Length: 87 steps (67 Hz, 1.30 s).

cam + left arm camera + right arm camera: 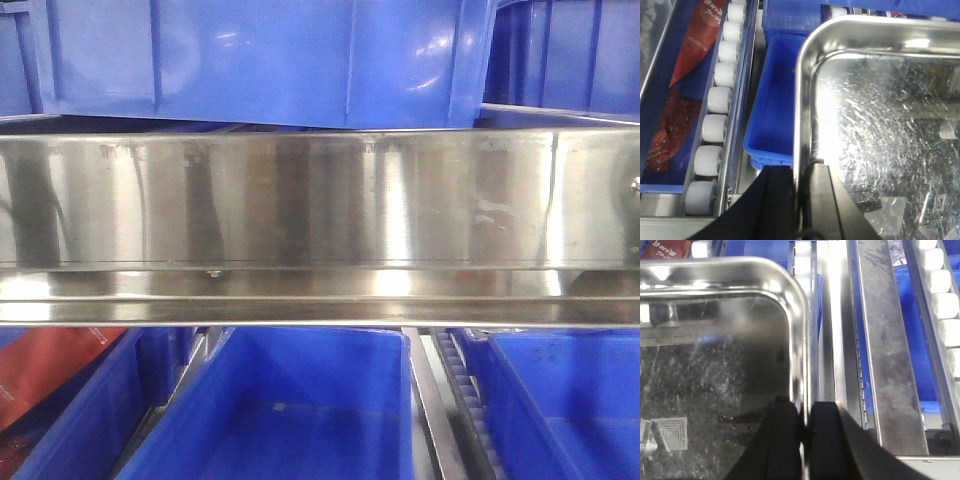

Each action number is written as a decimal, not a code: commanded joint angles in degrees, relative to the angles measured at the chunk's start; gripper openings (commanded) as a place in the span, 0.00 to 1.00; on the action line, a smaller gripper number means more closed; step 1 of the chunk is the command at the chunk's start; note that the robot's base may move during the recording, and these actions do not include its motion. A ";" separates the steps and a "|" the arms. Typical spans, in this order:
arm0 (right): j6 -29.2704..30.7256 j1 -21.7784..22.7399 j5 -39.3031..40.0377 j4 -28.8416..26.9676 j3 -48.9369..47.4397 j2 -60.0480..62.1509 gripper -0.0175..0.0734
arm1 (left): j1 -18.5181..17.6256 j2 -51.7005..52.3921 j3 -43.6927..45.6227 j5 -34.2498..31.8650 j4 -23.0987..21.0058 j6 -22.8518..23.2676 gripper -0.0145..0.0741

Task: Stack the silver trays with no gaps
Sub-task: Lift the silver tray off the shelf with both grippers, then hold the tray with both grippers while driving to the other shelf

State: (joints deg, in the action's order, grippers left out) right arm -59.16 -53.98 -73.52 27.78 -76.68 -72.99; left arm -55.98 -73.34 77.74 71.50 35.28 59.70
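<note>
1. In the left wrist view a shallow rectangular silver tray (801, 100) of shiny stainless steel, with rounded corners and a flat flared rim, fills the right half. Its open face is up and its scratched floor throws back light.
2. The left pincer (801, 172) is clamped on the tray's left rim. One black finger (775, 205) sits outside the wall and the other inside, with the rim pinched between them.
3. From that held rim the tray stretches rightward out of the frame, and its far rim runs across the top. Its long axis appears to lie left to right, but the cut-off edge leaves this unsure.
4. In the right wrist view the right pincer (804, 407) is closed on a tray's right rim, a finger on each side. That tray reaches leftward out of frame. It is the same tray.
5. A blue plastic bin (772, 110) lies lower, just beside the left rim and partly hidden under the tray. Further left run a row of white rollers (715, 100) and a red packet (692, 45).
6. A dull grey steel bar (885, 350) runs parallel to the right rim, apart from it.
7. In the front view the tray's broad polished steel side wall (320, 200) spans the frame horizontally, with large blue bins (260, 50) above and below it.
</note>
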 commanded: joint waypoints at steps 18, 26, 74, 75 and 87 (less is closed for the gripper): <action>0.19 -0.46 4.99 -0.06 -0.24 0.29 0.19 | -0.33 0.20 0.18 -3.60 6.65 0.10 0.14; 0.19 -0.46 4.99 -0.06 -0.24 0.29 0.19 | -0.33 0.20 0.18 -3.60 9.89 0.10 0.14; 0.19 -0.46 4.99 -0.06 -0.24 0.29 0.19 | -0.33 0.20 0.18 -3.60 19.67 0.10 0.14; 0.19 -0.46 4.99 -0.06 -0.24 0.29 0.19 | -0.33 0.20 0.18 -3.60 19.67 0.10 0.14; 0.19 -0.46 4.99 -0.06 -0.24 0.29 0.19 | -0.33 0.20 0.18 -3.60 19.67 0.10 0.14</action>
State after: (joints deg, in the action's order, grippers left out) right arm -59.38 -53.98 -69.20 27.78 -76.68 -72.99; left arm -56.20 -73.34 77.74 67.86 51.19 58.81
